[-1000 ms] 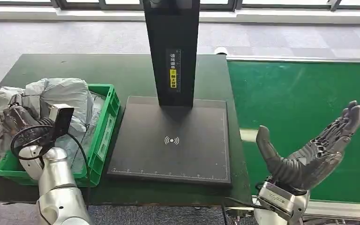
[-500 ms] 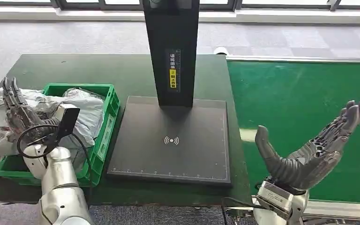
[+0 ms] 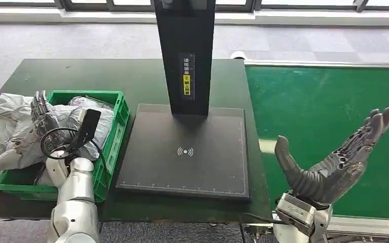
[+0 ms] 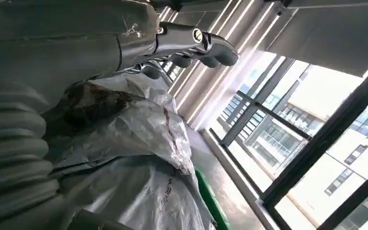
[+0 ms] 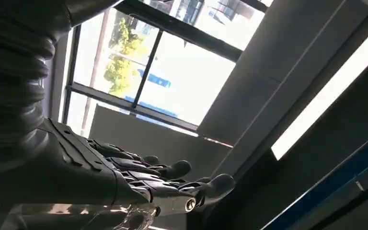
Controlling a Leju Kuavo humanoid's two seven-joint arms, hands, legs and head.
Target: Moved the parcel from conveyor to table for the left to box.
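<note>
A: Task status? Parcel location?

B: Near complete, by judgement. Grey parcel [image 3: 78, 119] lying in the green crate [image 3: 112, 147] on the dark surface [image 3: 131, 81], among other crumpled grey bags. Nothing on the green conveyor [image 3: 324, 101]. Scanner plate [image 3: 185, 152] bare.

A: Hand states?

B: Left hand [image 3: 43, 116] above the crate, fingers straight and apart, gripping nothing; close to the bags in the left wrist view. Right hand [image 3: 334, 162] raised beside the conveyor, palm up, fingers spread wide, holding nothing.

A: Remaining steps?

B: Probably only withdrawal of the left arm.

A: Obscured or unclear?

B: Cannot tell whether the left hand touches the bags. Far left of the bag pile cut off by the frame edge. Crate floor hidden under bags. Parcel labels unreadable.
</note>
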